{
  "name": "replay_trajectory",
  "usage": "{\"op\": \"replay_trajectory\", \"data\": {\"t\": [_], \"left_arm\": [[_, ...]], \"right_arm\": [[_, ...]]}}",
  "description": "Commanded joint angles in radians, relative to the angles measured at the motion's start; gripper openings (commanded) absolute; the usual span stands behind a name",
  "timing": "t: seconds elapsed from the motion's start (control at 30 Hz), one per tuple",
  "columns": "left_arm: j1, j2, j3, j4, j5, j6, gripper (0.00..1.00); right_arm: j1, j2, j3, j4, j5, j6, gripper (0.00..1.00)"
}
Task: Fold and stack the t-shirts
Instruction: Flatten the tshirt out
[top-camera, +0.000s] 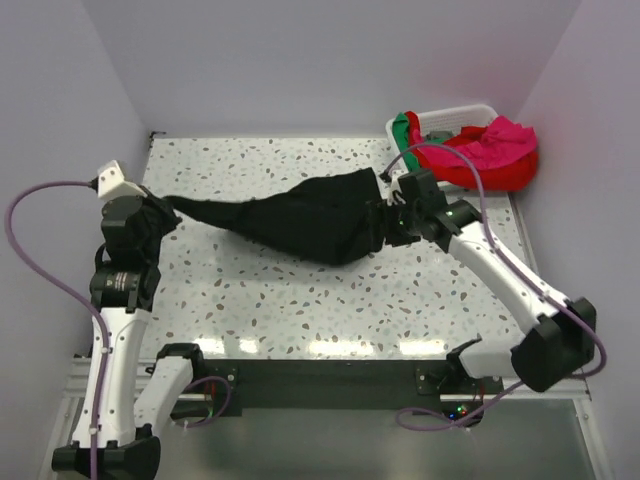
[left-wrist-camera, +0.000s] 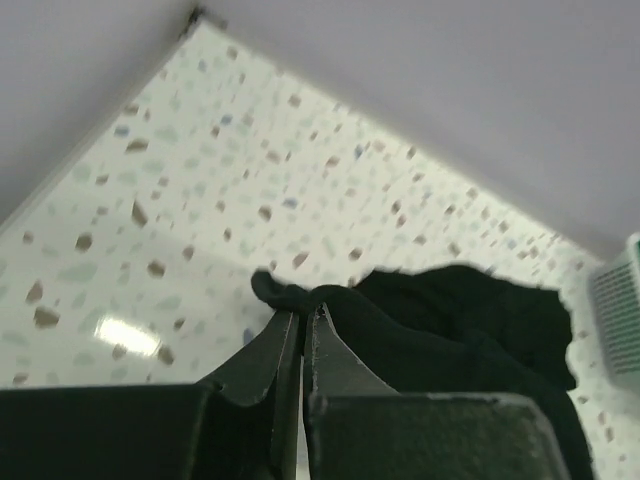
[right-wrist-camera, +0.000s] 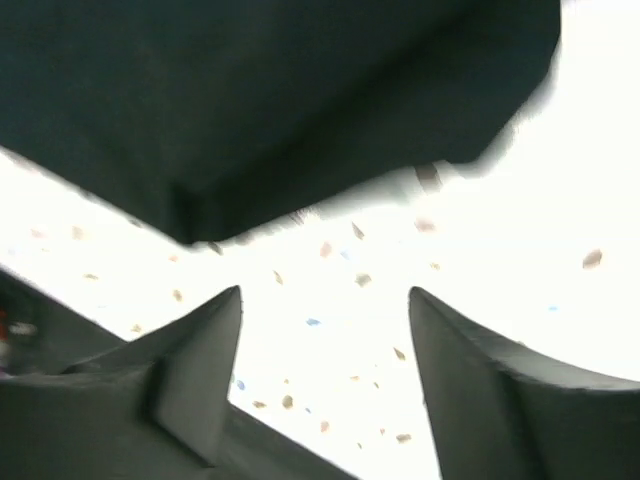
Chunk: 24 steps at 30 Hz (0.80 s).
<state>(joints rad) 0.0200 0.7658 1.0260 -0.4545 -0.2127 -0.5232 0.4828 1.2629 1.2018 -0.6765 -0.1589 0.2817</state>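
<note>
A black t-shirt (top-camera: 300, 215) lies bunched and stretched across the middle of the speckled table (top-camera: 300, 300). My left gripper (top-camera: 165, 207) is shut on its left end, which is pulled out into a thin point. In the left wrist view the closed fingertips (left-wrist-camera: 303, 312) pinch a fold of the black cloth (left-wrist-camera: 450, 320). My right gripper (top-camera: 380, 222) is at the shirt's right end, open and empty. In the right wrist view its gripper (right-wrist-camera: 325, 292) has the jaws spread wide over bare table, with the black shirt (right-wrist-camera: 280, 90) just ahead of the tips.
A white slatted basket (top-camera: 450, 112) stands at the back right corner, holding a red shirt (top-camera: 490, 172), a magenta-pink shirt (top-camera: 505, 135) and a green shirt (top-camera: 403, 130). Its edge shows in the left wrist view (left-wrist-camera: 618, 300). Walls close in the back and both sides.
</note>
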Motion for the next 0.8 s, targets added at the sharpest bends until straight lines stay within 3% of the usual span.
{"op": "replay_trajectory", "data": {"t": [0.0, 0.4, 0.57, 0.77], "left_arm": [[0.012, 0.010, -0.079, -0.114, -0.031, -0.008, 0.00], [0.014, 0.115, -0.095, -0.121, -0.022, 0.065, 0.00], [0.012, 0.104, -0.102, -0.115, 0.015, 0.063, 0.00], [0.012, 0.093, -0.129, -0.112, 0.056, 0.049, 0.00]], "right_arm": [[-0.010, 0.053, 0.007, -0.054, 0.096, -0.024, 0.74], [-0.010, 0.631, 0.479, 0.164, 0.055, 0.019, 0.72], [-0.010, 0.806, 0.562, 0.216, -0.046, 0.017, 0.70], [-0.007, 0.933, 0.628, 0.236, -0.030, 0.028, 0.70]]}}
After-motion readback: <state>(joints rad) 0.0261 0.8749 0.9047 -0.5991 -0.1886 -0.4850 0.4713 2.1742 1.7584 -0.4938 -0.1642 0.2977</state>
